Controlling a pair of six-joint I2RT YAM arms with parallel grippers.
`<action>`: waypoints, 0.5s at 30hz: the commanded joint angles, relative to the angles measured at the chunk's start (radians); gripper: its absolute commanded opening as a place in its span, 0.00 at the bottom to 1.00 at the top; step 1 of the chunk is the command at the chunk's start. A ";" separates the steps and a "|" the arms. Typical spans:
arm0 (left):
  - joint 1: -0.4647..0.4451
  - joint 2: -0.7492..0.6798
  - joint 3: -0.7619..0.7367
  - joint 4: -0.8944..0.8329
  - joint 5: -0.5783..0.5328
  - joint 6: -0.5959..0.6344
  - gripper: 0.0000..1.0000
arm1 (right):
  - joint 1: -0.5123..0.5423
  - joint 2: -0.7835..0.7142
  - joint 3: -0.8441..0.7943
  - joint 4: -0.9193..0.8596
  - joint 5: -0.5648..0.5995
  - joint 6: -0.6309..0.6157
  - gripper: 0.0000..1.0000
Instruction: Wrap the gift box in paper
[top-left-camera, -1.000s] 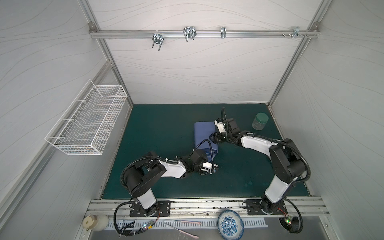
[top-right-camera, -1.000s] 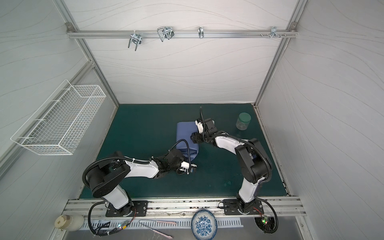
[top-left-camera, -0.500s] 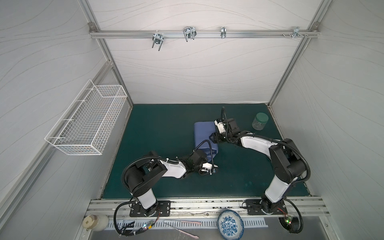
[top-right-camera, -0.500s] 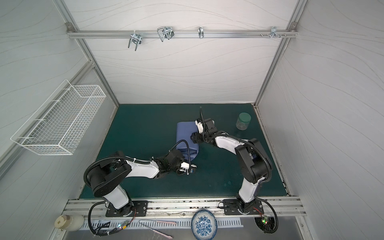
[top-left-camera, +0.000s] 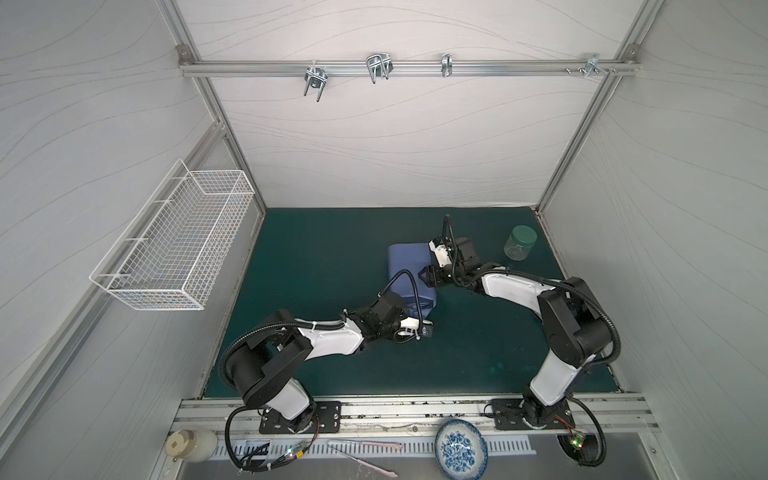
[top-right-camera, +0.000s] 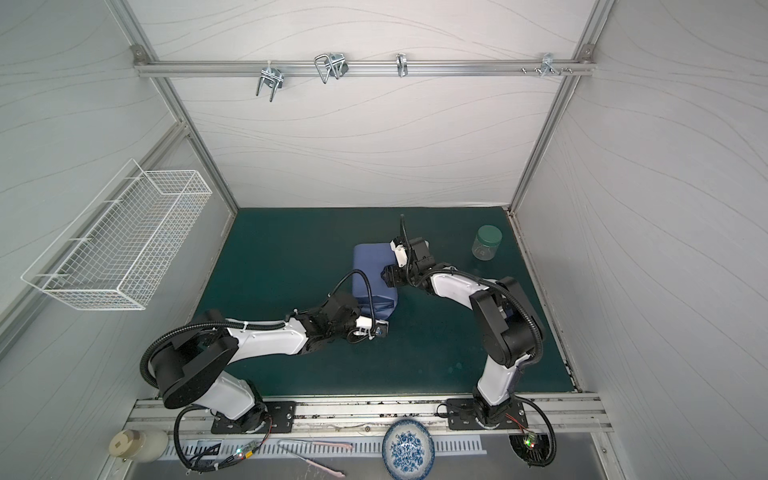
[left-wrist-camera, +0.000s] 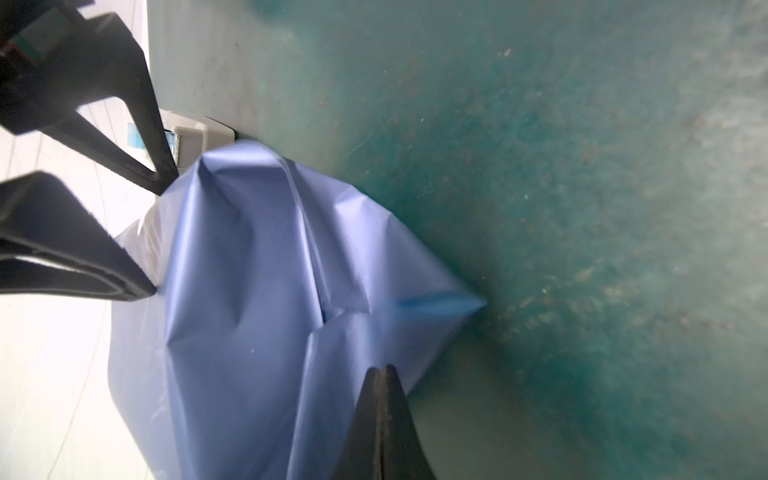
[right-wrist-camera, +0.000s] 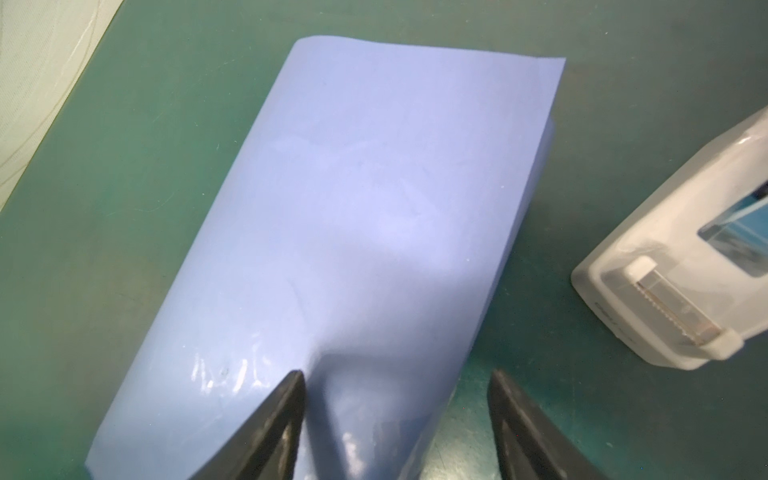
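Observation:
The paper (top-left-camera: 409, 272) lies folded over into a blue parcel in the middle of the green mat (top-left-camera: 324, 257); the gift box is hidden under it. My left gripper (left-wrist-camera: 384, 370) is shut at the parcel's near end, its tips against a creased corner flap of the paper (left-wrist-camera: 266, 257). Whether a fold is pinched between them does not show. My right gripper (right-wrist-camera: 395, 384) is open about halfway along the parcel. One of its fingers (right-wrist-camera: 286, 399) is over the paper (right-wrist-camera: 374, 208), the other over the mat beside it. In both top views it sits at the parcel's right edge (top-right-camera: 386, 276).
A white tape dispenser (right-wrist-camera: 681, 270) stands on the mat close beside the parcel's far end. A green-lidded jar (top-left-camera: 519, 243) is at the back right. A wire basket (top-left-camera: 174, 241) hangs on the left wall. A patterned bowl (top-left-camera: 461, 453) sits in front of the mat.
My left gripper has closed at the parcel's near end. Both arms and the parcel have barely moved.

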 joint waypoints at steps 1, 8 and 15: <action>0.002 -0.012 0.019 -0.002 0.037 -0.010 0.00 | -0.002 0.004 -0.019 -0.035 -0.001 -0.009 0.70; 0.003 -0.001 0.037 -0.058 0.056 0.001 0.06 | -0.002 0.003 -0.014 -0.043 0.002 -0.017 0.69; -0.005 0.029 0.018 -0.017 0.061 0.051 0.39 | -0.002 0.004 -0.013 -0.042 -0.002 -0.015 0.69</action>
